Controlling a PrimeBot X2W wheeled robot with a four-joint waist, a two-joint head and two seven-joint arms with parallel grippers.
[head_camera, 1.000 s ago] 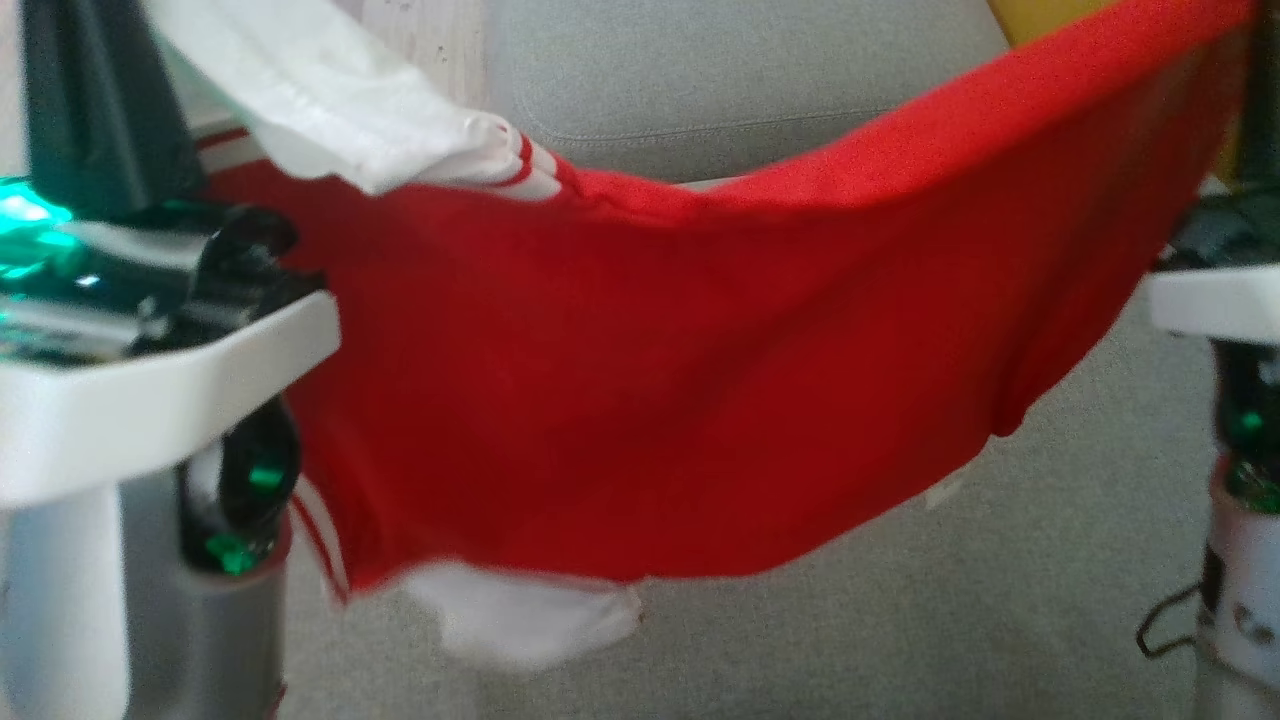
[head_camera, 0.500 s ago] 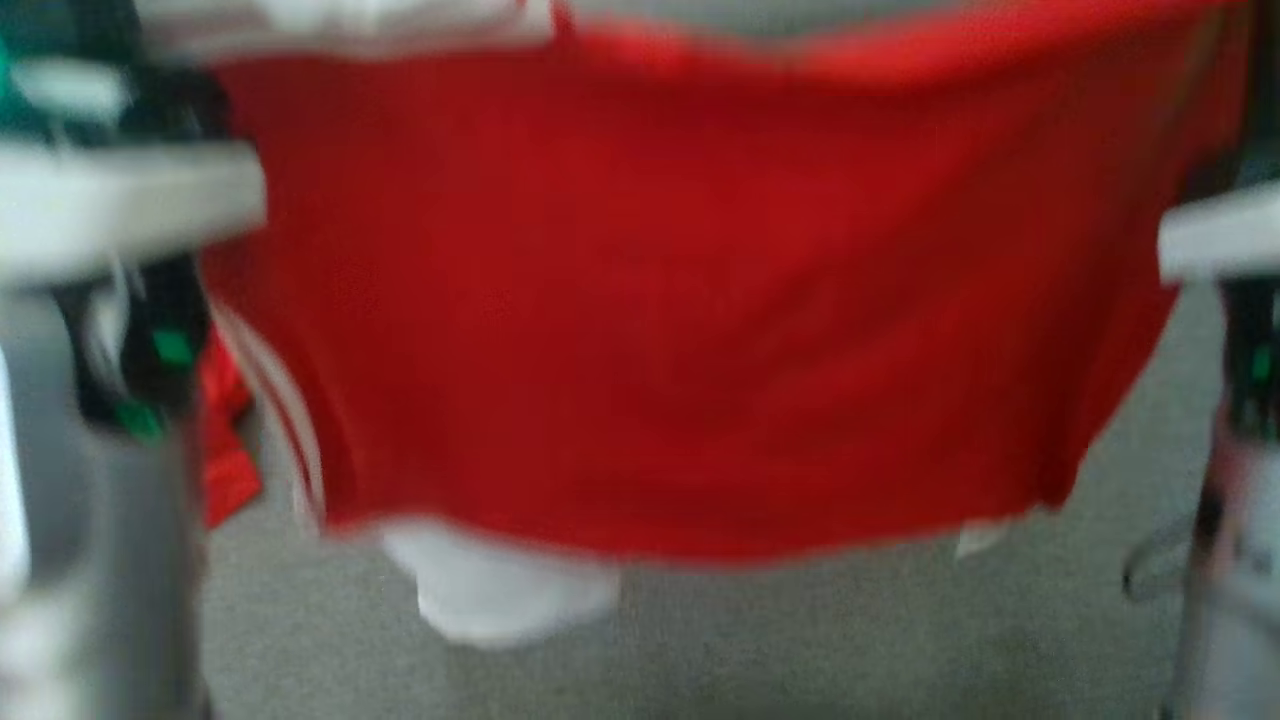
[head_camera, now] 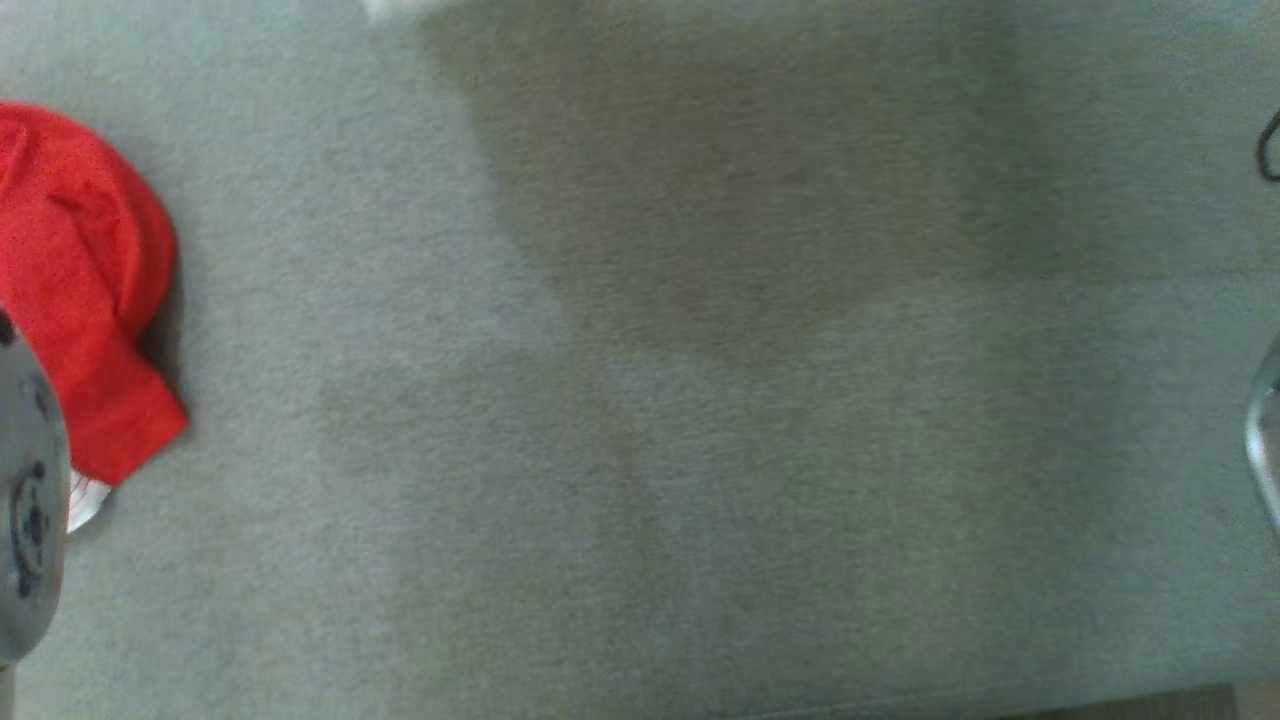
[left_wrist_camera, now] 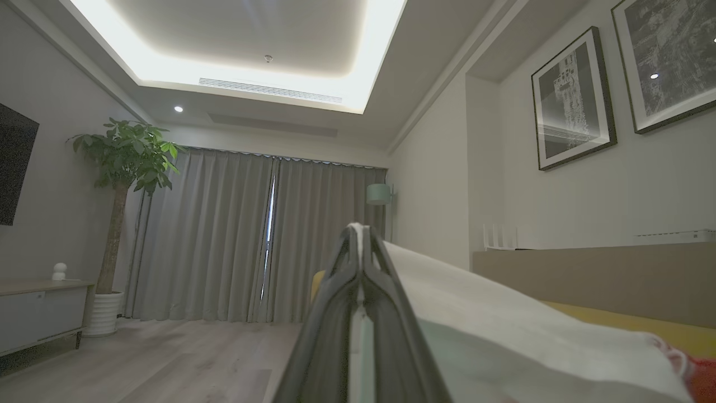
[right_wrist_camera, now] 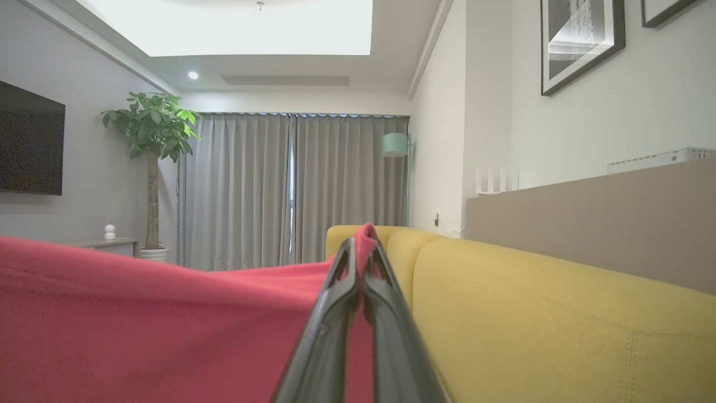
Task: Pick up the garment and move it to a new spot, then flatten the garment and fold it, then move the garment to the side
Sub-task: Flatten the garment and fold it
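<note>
Head view: a red cloth lies at the left edge of the grey surface.

Left wrist view: the left fingers are pinched tight on the white part of the garment.

Right wrist view: the right fingers are clamped on its red edge, beside a yellow sofa.

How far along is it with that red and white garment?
Done: the garment is picked up, with the left claw pinching its white part and the right claw its red edge. In hand: apparently carrying it to a new spot. Left: laying it on the grey surface, flattening, folding, moving aside.
</note>
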